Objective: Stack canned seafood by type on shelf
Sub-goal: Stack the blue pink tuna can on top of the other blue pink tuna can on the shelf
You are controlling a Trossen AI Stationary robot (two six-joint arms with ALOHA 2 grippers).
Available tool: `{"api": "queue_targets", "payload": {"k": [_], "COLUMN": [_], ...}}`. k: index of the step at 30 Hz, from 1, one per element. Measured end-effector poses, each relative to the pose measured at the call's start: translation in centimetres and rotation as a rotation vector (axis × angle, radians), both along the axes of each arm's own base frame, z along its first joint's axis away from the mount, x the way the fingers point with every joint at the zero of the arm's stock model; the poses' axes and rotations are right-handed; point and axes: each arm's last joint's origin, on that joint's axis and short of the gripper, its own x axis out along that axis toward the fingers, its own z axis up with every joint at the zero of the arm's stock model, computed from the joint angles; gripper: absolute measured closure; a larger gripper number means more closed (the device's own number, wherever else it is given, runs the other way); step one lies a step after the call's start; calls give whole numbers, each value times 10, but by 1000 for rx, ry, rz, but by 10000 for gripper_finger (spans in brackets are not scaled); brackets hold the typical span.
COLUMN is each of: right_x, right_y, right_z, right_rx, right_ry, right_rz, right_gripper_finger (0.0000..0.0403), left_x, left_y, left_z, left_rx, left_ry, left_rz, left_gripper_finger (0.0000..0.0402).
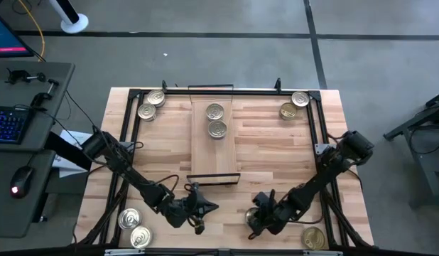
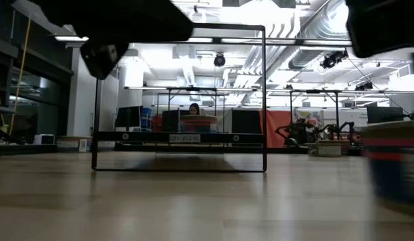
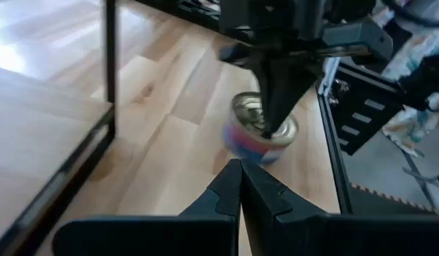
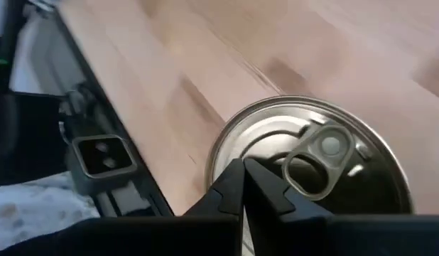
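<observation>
Two tins (image 1: 216,119) are already set on the shelf (image 1: 214,153), touching each other, while the other tins (image 1: 150,104) are left on the table (image 1: 276,149) around the shelf, so most of the task is judged undone. The right gripper (image 1: 256,219) is closed and empty, hanging over a tin (image 4: 312,167) near the shelf's front end. The left gripper (image 1: 198,210), also closed on nothing, is held in front of the shelf.

Left end effector (image 1: 194,206) low at the near edge, fingers (image 3: 234,188) pressed together, arm running diagonally back to its outer base. Right end effector (image 1: 261,213) level with it, well apart, fingers (image 4: 237,186) likewise closed, wrist tilted downward, arm mirrored.
</observation>
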Motion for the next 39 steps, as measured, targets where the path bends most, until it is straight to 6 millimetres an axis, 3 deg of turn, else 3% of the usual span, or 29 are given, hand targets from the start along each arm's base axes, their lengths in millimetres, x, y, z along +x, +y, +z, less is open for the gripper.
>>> {"api": "queue_targets", "payload": {"k": [6,13,19,26,29,39], "right_x": [11,-4,-23,-41,-46,-63], "right_y": [7,17,23,20,18,9], "right_z": [19,50,45,29,26,13], "right_rx": [-27,-48,-72,-157,-195,-397], "right_ry": [-242,-365,-272,-97,-47,131], "right_rz": [84,166,140,120,147,317], "right_gripper_finger": [403,403,403,403,403,403], "left_x": [9,9,18,67,82,104], "left_y": [-12,-12,-14,-35,-38,-20], "left_z": [0,2,-6,-10,-10,-19], "left_rx": [48,57,66,241,316,323], "left_ry": [19,16,30,40,105,130], "left_rz": [-105,-113,-152,-294,-275,-193], "left_gripper_finger": [401,401,401,401,401,402]}}
